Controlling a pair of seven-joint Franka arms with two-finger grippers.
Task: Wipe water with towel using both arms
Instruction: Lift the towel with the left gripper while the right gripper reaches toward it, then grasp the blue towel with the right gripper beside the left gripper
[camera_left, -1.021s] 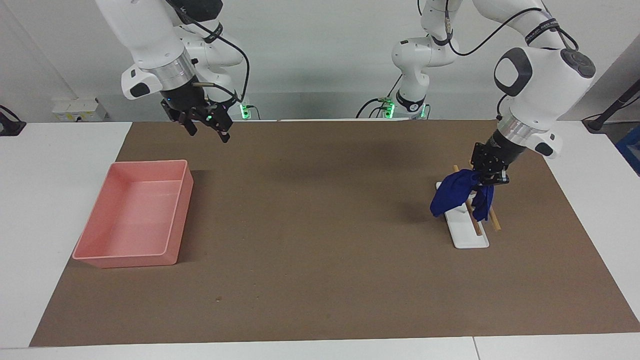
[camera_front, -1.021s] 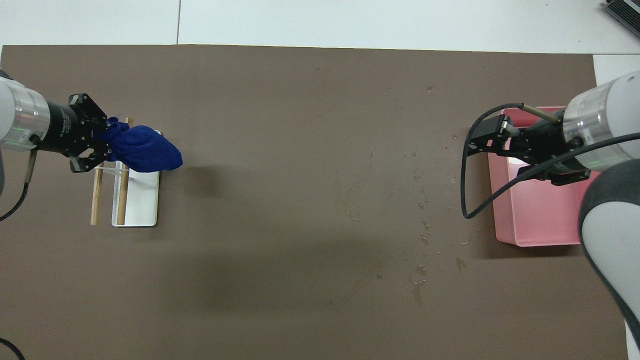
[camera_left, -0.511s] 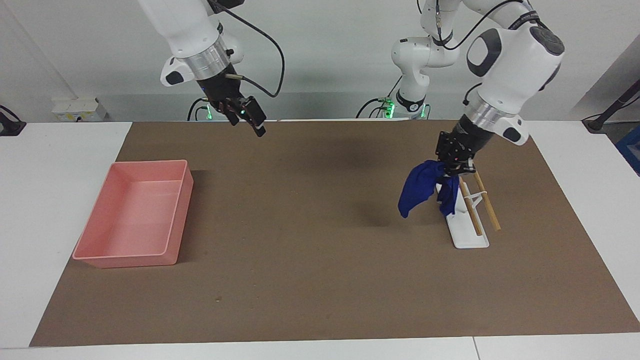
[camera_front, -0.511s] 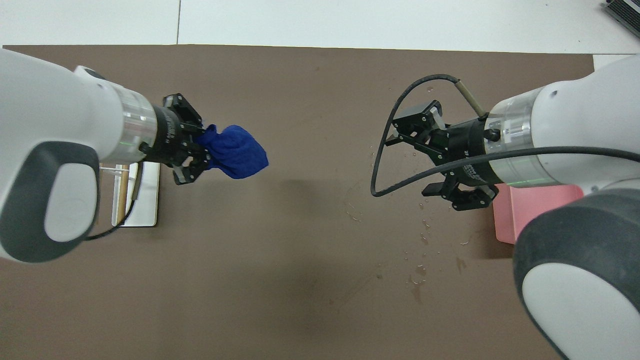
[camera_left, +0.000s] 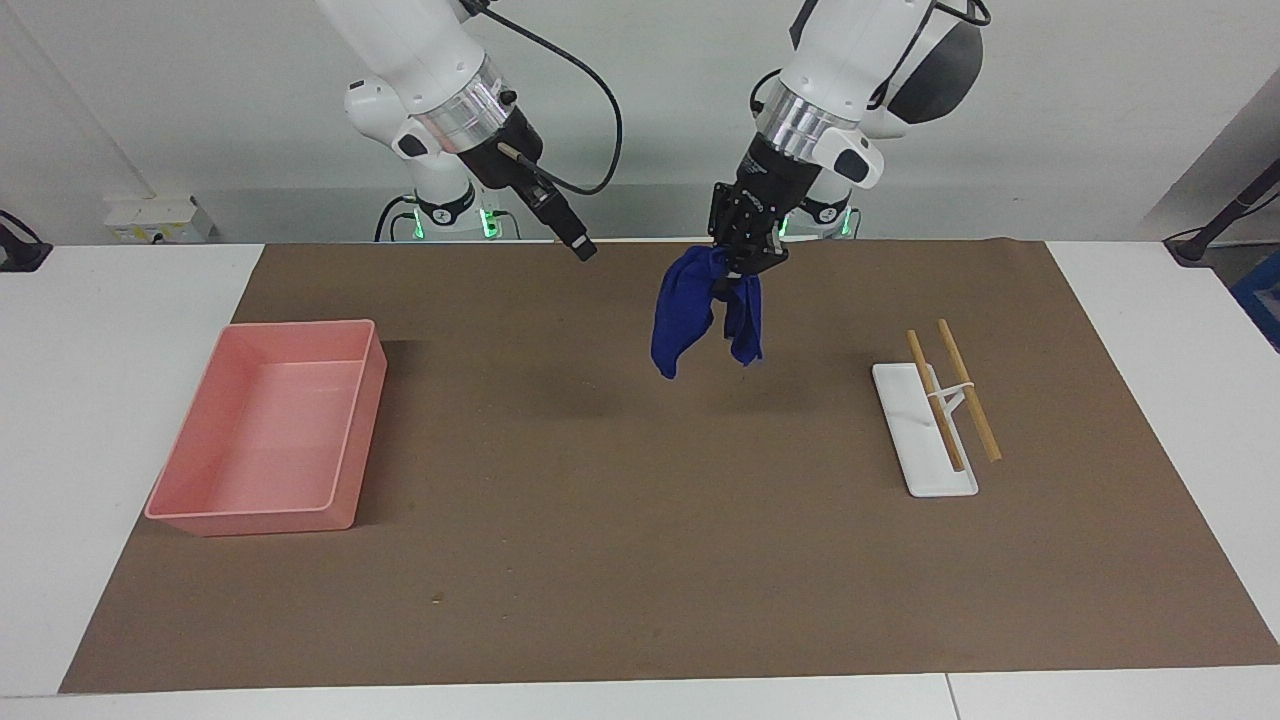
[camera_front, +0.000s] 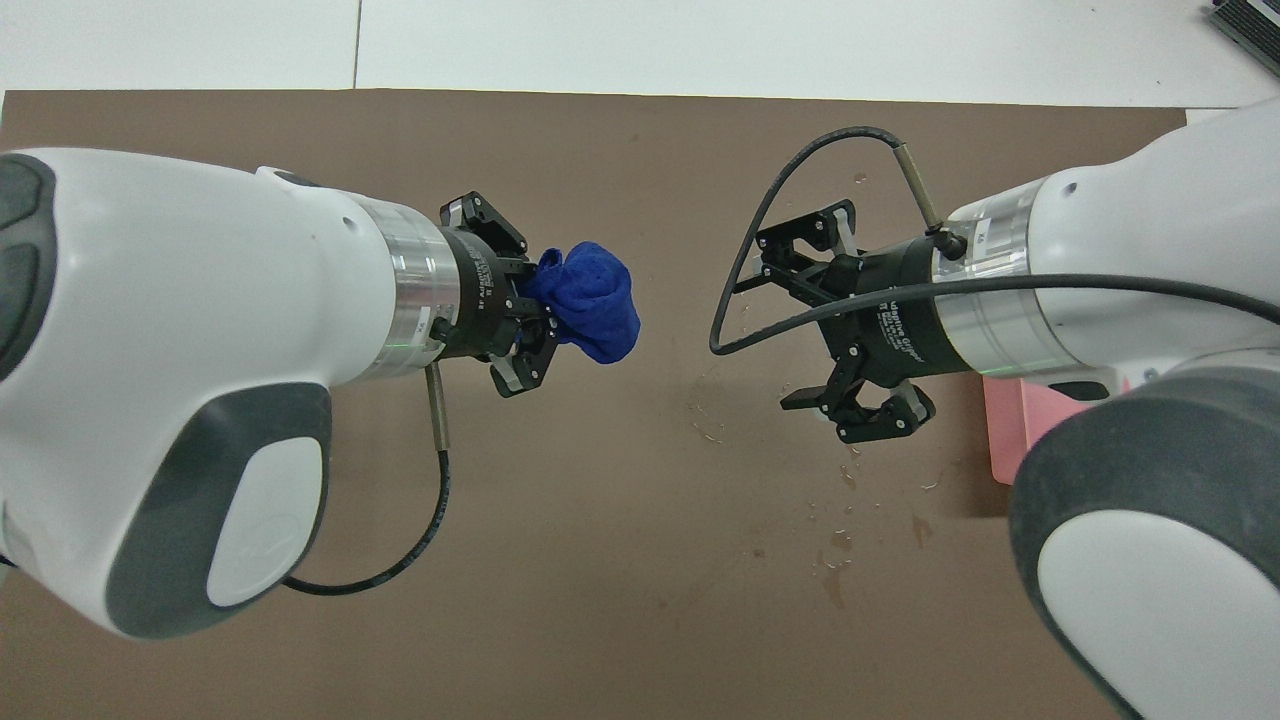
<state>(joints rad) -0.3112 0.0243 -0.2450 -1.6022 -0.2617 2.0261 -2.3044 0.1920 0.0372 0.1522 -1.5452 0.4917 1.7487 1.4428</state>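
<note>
Towel (camera_left: 700, 310), deep blue and bunched, hangs limp below the left gripper (camera_left: 745, 262), whose fingers are clamped on its top, high over the middle of the bench (camera_left: 640, 560). It looks soft, light and floppy; a hold on the loose hanging folds would suit a second grip. The right gripper (camera_front: 812, 318), fingers apart, hovers beside it with clear air between. Water droplets (camera_front: 840, 480) lie below the right fingers. A pink tray (camera_left: 270, 430) and a white rack with wooden sticks (camera_left: 940, 420) sit well apart, not obstructing.
</note>
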